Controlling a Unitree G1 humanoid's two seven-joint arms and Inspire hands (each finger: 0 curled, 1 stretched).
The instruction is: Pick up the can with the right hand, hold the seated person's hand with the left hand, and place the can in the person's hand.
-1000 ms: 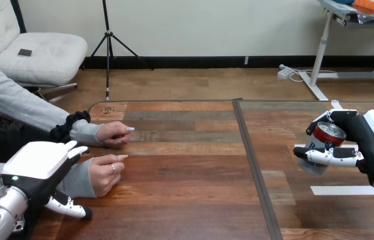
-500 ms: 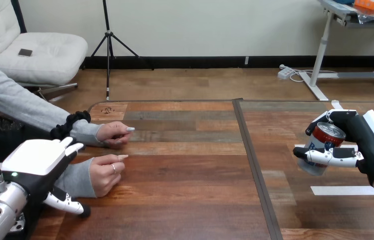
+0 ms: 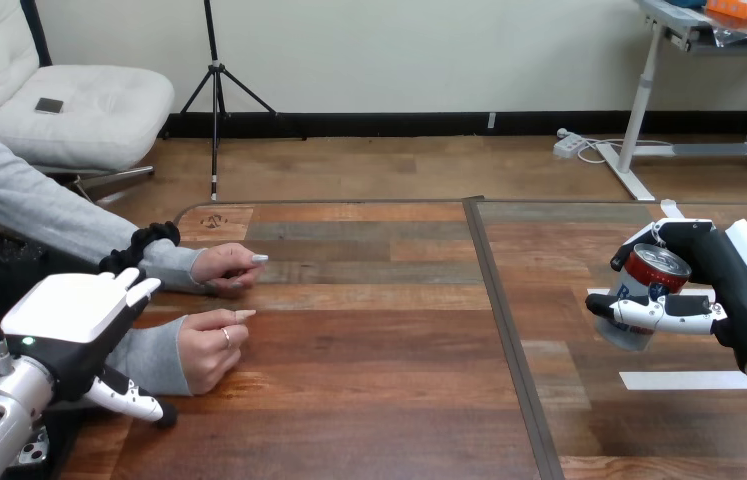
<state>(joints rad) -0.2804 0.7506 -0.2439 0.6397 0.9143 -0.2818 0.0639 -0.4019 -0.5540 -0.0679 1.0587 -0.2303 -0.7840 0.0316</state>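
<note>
Risk, carry: the can (image 3: 654, 268) is tilted in the right hand (image 3: 739, 290) and well apart from the person, so it may slip on the way across.
Risk, handover: the person's nearer hand (image 3: 209, 348) rests loosely curled on the table (image 3: 379, 340); unless it opens, the can could roll off.
Risk, left hand: the left hand (image 3: 64, 312) has no hold yet, so the person's hand may shift.
Can: lifted above the table's right side, top facing the camera.
Right fingers: the thumb (image 3: 661, 312) wraps across the can's front and the fingers are behind its top; firmly closed.
Left fingers: straight, holding nothing, over the nearer sleeve (image 3: 149, 352).
</note>
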